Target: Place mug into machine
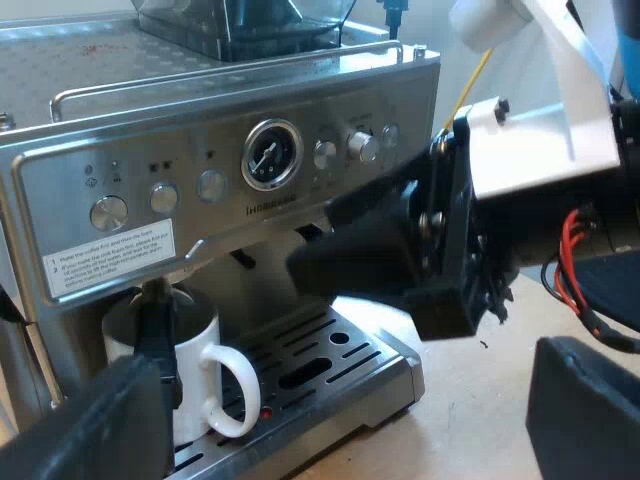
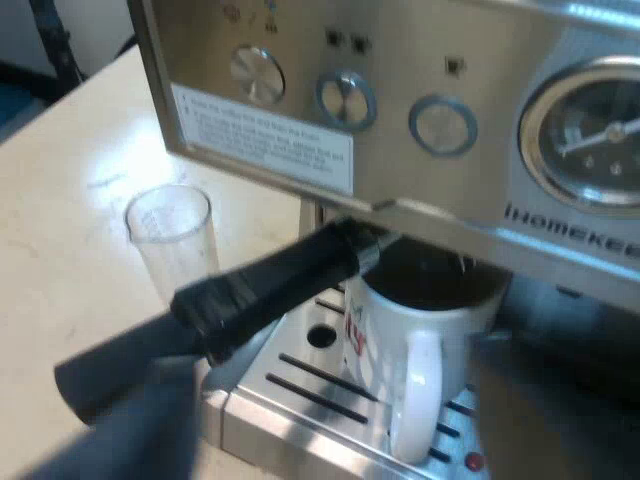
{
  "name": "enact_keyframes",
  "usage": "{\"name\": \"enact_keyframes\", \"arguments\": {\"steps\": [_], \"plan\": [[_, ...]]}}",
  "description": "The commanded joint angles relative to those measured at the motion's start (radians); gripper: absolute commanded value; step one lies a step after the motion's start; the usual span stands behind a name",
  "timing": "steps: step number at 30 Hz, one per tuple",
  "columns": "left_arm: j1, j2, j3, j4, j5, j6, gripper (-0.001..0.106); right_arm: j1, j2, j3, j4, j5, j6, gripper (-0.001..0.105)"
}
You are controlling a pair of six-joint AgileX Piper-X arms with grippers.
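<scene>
A white mug (image 1: pixel 200 370) stands upright on the espresso machine's (image 1: pixel 130 170) slotted drip tray (image 1: pixel 330 375), under the brew head. It carries red print (image 2: pixel 400 330) and its handle faces outward. The holder's dark handle (image 2: pixel 270 285) is locked into the machine's front and juts out just above the mug's rim. My right gripper (image 2: pixel 350 415) is open, its fingers short of the mug, not touching it. It hangs close in front of the machine (image 1: pixel 315 240). My left gripper (image 1: pixel 335 420) is open, farther back from the tray, with nothing between its fingers.
A clear measuring glass (image 2: pixel 170 240) stands on the table beside the drip tray, beyond the holder's handle. The bean hopper (image 1: pixel 240 25) sits on the machine's top, and a pressure gauge (image 1: pixel 272 155) with knobs lines its front. Bare table (image 1: pixel 470 420) lies before the tray.
</scene>
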Motion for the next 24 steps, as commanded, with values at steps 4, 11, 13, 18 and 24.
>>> {"name": "enact_keyframes", "arguments": {"steps": [4, 11, 13, 18, 24], "plan": [[0.0, 0.06, -0.004, -0.021, 0.008, -0.061, 0.081, -0.05, -0.021, -0.012, 0.023, -0.088, 0.0, 0.078], [0.0, 0.191, -0.004, -0.119, 0.006, -0.061, 0.081, -0.206, -0.1, -0.012, 0.099, -0.134, 0.0, 0.077], [0.0, 0.217, -0.007, -0.142, 0.006, -0.061, 0.081, -0.248, -0.13, -0.012, 0.129, -0.137, -0.001, 0.077], [0.012, 0.302, -0.06, -0.148, -0.061, -0.061, 0.081, -0.394, -0.219, -0.01, 0.224, -0.137, -0.001, 0.077], [0.115, 0.39, -0.141, -0.148, -0.034, -0.056, 0.081, -0.547, -0.303, -0.01, 0.34, -0.137, -0.003, 0.077]]}}
